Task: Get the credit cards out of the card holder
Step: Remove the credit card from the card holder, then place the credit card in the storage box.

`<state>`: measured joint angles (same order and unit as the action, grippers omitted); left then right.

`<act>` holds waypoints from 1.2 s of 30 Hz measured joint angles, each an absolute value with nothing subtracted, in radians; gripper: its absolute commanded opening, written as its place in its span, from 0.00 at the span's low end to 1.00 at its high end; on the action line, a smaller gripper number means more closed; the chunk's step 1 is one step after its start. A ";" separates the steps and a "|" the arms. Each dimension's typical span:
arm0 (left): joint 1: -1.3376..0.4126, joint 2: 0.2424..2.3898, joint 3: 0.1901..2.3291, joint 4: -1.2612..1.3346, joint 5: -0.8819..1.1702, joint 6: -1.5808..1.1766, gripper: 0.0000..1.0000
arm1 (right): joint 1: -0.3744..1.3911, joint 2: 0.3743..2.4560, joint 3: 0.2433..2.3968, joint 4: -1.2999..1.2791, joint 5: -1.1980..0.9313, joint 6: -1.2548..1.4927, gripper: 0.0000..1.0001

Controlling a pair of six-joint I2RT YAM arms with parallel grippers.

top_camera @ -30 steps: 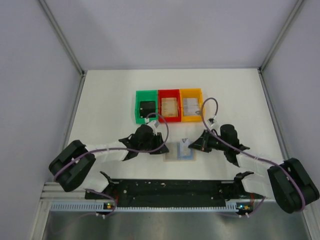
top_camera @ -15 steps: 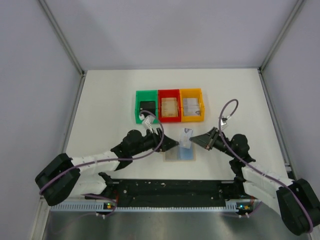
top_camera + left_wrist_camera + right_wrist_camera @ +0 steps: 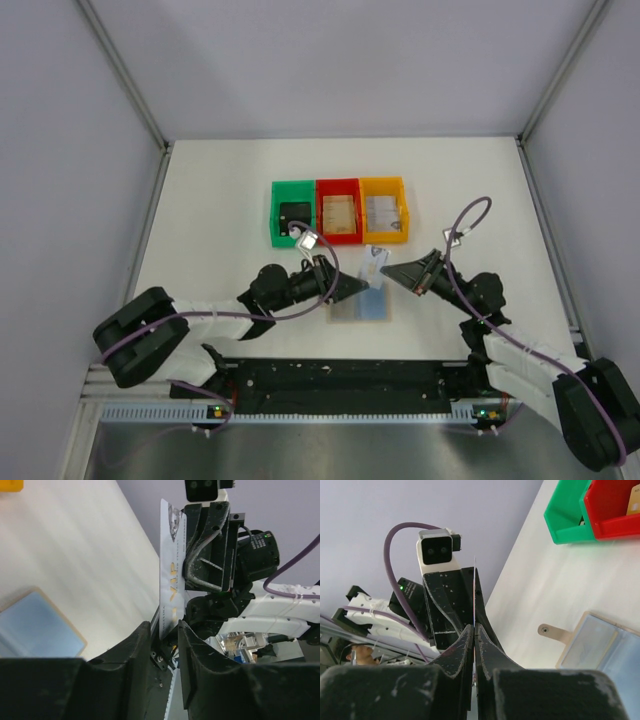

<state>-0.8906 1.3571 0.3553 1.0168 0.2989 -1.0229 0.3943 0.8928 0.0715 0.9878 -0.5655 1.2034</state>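
Right, the card holder [image 3: 360, 305] lies open and flat on the white table [image 3: 220, 200], light blue panels facing up inside a tan border, just ahead of the arms' bases and near the middle of the table. Its little snap tab sticks out to one side in the right wrist view. Above it, clear of the holder, one credit card [image 3: 170, 565] hangs in the air, pale with gold "VIP" lettering down its face. The right gripper [image 3: 474, 629] has it: both fingers are pressed together on the thin edge of the card, a firm pinch. The left gripper [image 3: 164, 627] comes at the card from the opposite side, a finger on either side of its lower end. One finger looks right up against the card, yet whether the jaws actually clamp it I cannot tell. So the two grippers meet tip to tip over the holder, with the card between them. Further back sit three bins in a touching row: green bin [image 3: 276, 215] on the left with something black inside, red bin [image 3: 338, 186] in the middle and orange bin [image 3: 384, 183] on the right, each with a card-like thing in it
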 measured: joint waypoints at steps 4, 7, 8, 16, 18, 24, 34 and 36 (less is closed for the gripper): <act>-0.892 1.359 0.355 1.069 0.298 -1.024 0.17 | 0.395 0.892 0.071 1.005 -0.566 1.208 0.00; -0.892 1.359 0.355 1.088 0.298 -1.023 0.00 | 0.395 0.892 0.070 1.008 -0.566 1.209 0.00; -0.892 1.359 0.355 1.093 0.299 -1.024 0.00 | 0.395 0.892 0.068 1.011 -0.565 1.208 0.00; -0.892 1.348 0.353 1.100 0.298 -0.982 0.00 | 0.397 0.892 0.065 1.024 -0.569 1.203 0.12; -0.893 1.311 0.346 1.074 0.297 -0.941 0.00 | 0.397 0.892 0.065 1.024 -0.582 1.193 0.18; -0.891 1.114 0.338 0.908 0.271 -0.767 0.00 | 0.397 0.891 0.065 0.996 -0.619 1.151 0.46; -0.812 0.965 0.477 0.325 0.421 -0.402 0.00 | 0.396 0.804 0.270 0.552 -0.732 0.799 0.62; -0.807 0.959 0.522 0.204 0.459 -0.336 0.00 | 0.396 0.784 0.365 0.392 -0.747 0.665 0.62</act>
<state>-0.8070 0.9588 0.5224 0.2043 0.4587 -0.3363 0.3962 0.7837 0.3649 0.3923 -0.7471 0.6655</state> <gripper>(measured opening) 0.010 0.622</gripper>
